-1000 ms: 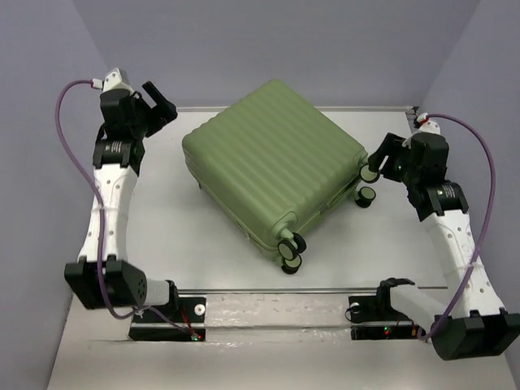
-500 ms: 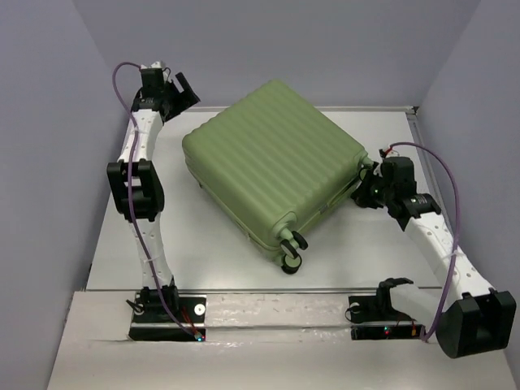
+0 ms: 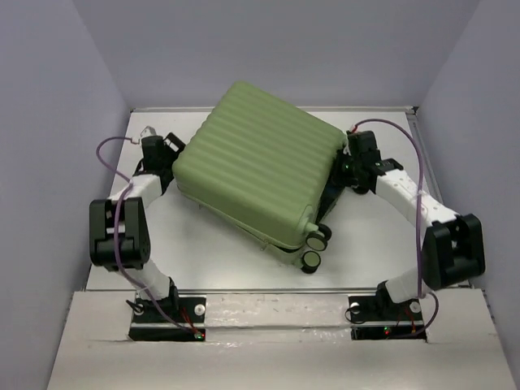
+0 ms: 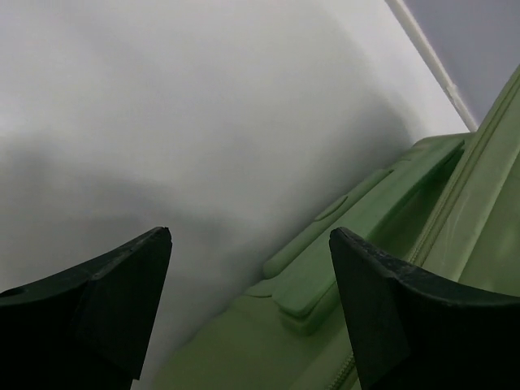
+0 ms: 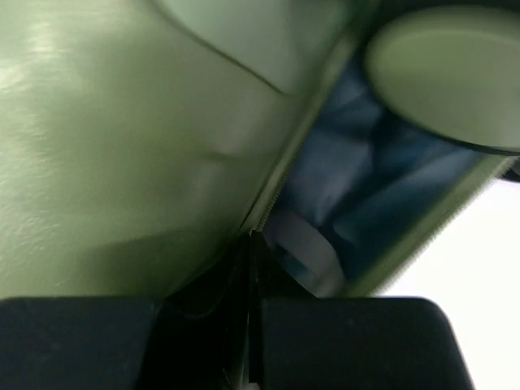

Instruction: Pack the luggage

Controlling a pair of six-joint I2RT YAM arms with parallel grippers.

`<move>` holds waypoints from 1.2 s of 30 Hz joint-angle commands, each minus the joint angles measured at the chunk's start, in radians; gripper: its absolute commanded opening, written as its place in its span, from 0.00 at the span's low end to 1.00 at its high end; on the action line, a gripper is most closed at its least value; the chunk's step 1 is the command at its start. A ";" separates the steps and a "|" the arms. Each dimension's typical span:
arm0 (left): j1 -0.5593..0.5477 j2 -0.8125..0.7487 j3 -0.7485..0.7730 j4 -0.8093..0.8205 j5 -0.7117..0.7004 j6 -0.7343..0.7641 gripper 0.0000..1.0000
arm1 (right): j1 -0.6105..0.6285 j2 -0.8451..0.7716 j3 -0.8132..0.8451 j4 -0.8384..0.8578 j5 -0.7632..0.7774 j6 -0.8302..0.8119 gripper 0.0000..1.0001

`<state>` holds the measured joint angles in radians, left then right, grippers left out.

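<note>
Top external: luggage (image 3: 260, 171) lies on the table (image 3: 374, 236) between released left claw (image 3: 172, 145) and clenched right claw (image 3: 348, 162).

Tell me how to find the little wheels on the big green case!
Look at the white table; the biggest thing on it is a light-green ribbed suitcase in the middle. Follow it down to the corner nearest the arm bases, where two small wheels stick out. They are the round black bits with pale centres, standing out against all that green.

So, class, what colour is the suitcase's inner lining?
Dark blue; the lining shows best in the right wrist view.
</note>
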<state>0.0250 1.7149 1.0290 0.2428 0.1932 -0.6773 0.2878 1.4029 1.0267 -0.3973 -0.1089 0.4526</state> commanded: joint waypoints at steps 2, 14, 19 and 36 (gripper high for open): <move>-0.135 -0.398 -0.346 0.059 0.069 -0.001 0.91 | 0.117 0.342 0.467 0.203 -0.250 0.004 0.07; -0.548 -1.031 -0.675 -0.184 -0.182 -0.151 0.92 | 0.139 0.869 1.580 -0.371 -0.281 0.008 0.83; -0.551 -1.046 -0.591 -0.221 -0.267 -0.099 0.93 | 0.139 0.439 1.108 -0.245 0.050 -0.100 0.76; -0.548 -0.689 -0.261 -0.155 -0.391 0.056 0.99 | 0.149 -0.557 -0.348 0.244 -0.096 0.017 0.07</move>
<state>-0.5236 0.9516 0.6056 -0.1268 -0.1604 -0.6357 0.4339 0.9310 0.8150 -0.3042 -0.2638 0.3687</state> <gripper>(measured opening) 0.983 0.070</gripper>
